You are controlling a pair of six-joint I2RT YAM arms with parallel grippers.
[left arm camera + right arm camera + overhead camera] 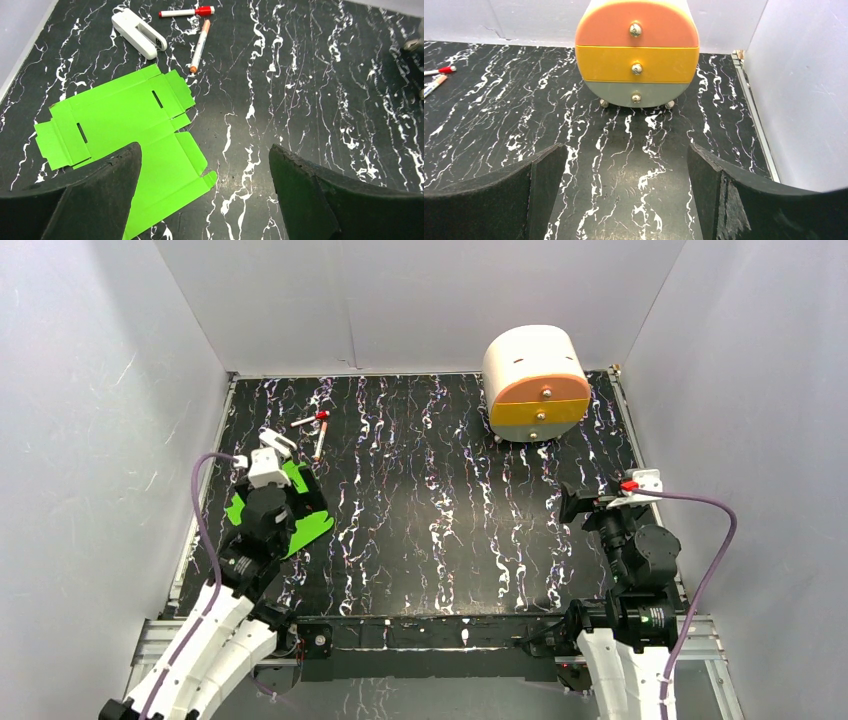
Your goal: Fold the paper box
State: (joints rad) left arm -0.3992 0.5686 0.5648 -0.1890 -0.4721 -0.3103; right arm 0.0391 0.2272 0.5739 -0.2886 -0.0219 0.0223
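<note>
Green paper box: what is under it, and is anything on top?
The paper box lies flat, unfolded, directly on the black marbled table; nothing visible rests on it. One finger of the open left hand blocks its near corner from view, so that part is unchecked.

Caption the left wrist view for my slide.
Open jaws hover over the unfolded green paper box; white tool and two markers beyond.

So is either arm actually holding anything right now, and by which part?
Nothing is held. The left jaws stand wide open over the flat green paper box; the right jaws, open and empty, face the drawer unit.
</note>
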